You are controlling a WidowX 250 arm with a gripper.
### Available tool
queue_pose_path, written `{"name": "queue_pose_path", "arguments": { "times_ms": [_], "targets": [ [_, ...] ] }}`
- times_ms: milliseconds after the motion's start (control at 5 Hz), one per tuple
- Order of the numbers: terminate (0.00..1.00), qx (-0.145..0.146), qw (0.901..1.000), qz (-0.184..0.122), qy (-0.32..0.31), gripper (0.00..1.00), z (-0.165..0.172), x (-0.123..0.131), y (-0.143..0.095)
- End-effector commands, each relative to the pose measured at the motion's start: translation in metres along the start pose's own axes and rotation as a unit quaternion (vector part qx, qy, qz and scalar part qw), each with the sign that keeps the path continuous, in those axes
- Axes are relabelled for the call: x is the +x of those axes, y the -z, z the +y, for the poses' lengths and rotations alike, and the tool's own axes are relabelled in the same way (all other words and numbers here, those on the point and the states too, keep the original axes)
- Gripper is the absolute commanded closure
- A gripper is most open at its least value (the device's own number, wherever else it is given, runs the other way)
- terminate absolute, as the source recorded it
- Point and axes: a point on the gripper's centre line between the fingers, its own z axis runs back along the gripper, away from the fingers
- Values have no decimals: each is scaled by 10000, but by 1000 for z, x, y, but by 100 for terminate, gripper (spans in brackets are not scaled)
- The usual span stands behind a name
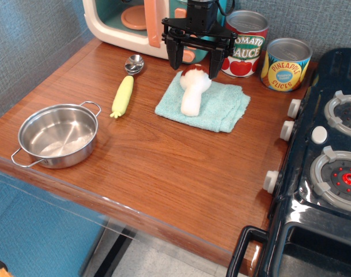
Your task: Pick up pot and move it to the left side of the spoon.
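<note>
The pot [59, 135] is shallow, round and shiny steel with two wire loop handles; it sits empty near the table's front left edge. The spoon has a round metal bowl [134, 63] and a pale yellow-green corn-like handle [123, 96]; it lies up and to the right of the pot, with a gap between them. My black gripper [195, 57] hangs at the back of the table, far right of the pot, open and empty, just above the red cap of a white mushroom [192, 92].
The mushroom lies on a folded teal cloth [221, 107]. A tomato sauce can [245, 45] and a pineapple can [285, 64] stand at the back right. A toy oven [129, 23] is at the back, a black stove [331, 144] at right.
</note>
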Motion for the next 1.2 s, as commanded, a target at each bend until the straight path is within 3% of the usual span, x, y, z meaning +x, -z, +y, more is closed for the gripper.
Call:
{"name": "queue_pose_path", "arguments": {
  "times_ms": [0, 400, 600, 800, 1000],
  "targets": [
    [0, 0, 10000, 0, 0, 0, 0, 0, 0],
    [0, -116, 9993, -362, 18, 0, -5, -2, -33],
    [0, -278, 9976, -612, 136, 0, -9, -11, -53],
    [0, -294, 9973, -621, 264, 0, -5, -32, -57],
    [0, 201, 9992, -225, 262, 0, 17, -68, -43]
  ]
}}
